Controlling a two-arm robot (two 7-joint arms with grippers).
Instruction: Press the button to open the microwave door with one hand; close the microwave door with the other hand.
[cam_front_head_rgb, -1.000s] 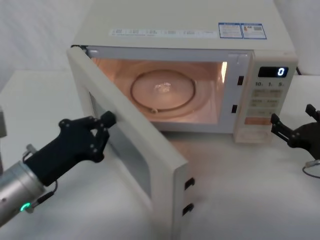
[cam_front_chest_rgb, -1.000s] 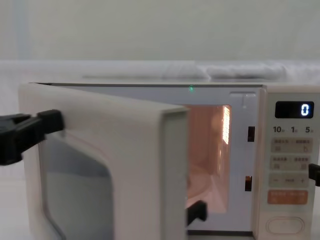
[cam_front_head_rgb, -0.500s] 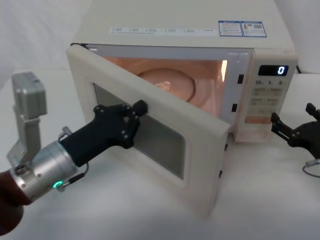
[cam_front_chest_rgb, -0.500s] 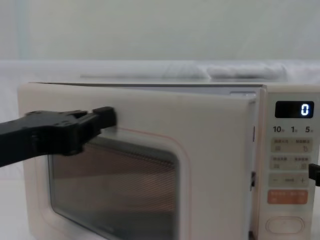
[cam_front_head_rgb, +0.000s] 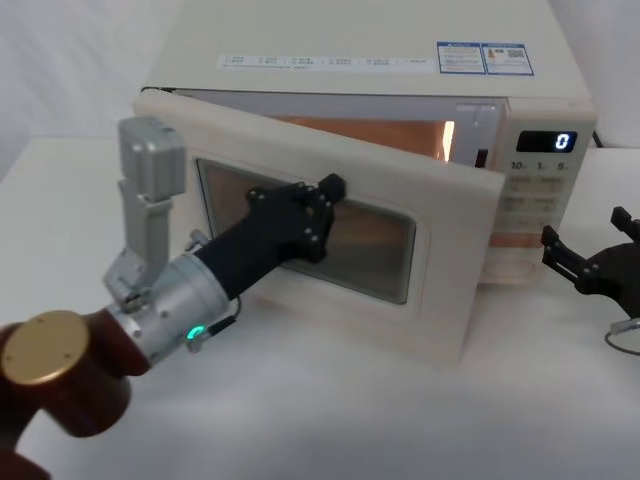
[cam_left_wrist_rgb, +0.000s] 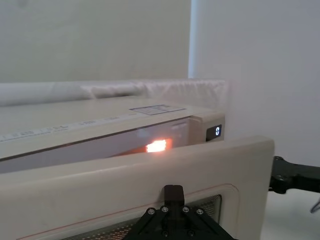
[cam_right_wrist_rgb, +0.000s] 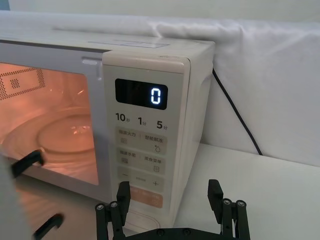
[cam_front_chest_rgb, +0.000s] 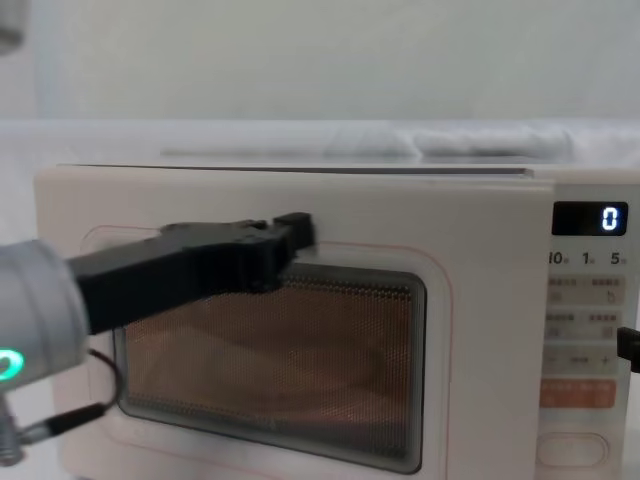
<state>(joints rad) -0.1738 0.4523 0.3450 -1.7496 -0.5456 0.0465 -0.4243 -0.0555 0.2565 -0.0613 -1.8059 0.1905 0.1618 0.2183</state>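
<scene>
The microwave door (cam_front_head_rgb: 440, 290), cream with a dark window, stands slightly ajar, its right edge a little off the body. Lit orange interior (cam_front_head_rgb: 370, 128) shows above it. My left gripper (cam_front_head_rgb: 327, 188), black and shut, presses its tip against the door's face at the top of the window; the same tip (cam_left_wrist_rgb: 173, 192) touches the door in the left wrist view. The wide oval button (cam_front_chest_rgb: 575, 452) sits at the bottom of the control panel, under the orange key (cam_front_chest_rgb: 575, 393). My right gripper (cam_front_head_rgb: 585, 240) hangs open in front of the panel, a short way off it and touching nothing.
The microwave (cam_front_head_rgb: 350, 40) fills the back of the white table (cam_front_head_rgb: 300, 420), and its display (cam_front_head_rgb: 546, 142) reads 0. A black power cord (cam_right_wrist_rgb: 235, 110) runs down behind its right side. A thin cable loop (cam_front_head_rgb: 622, 340) lies under my right arm.
My left gripper has pushed the door from wide open round to nearly closed, and the arm has reached forward and right with it. The right gripper has stayed where it was.
</scene>
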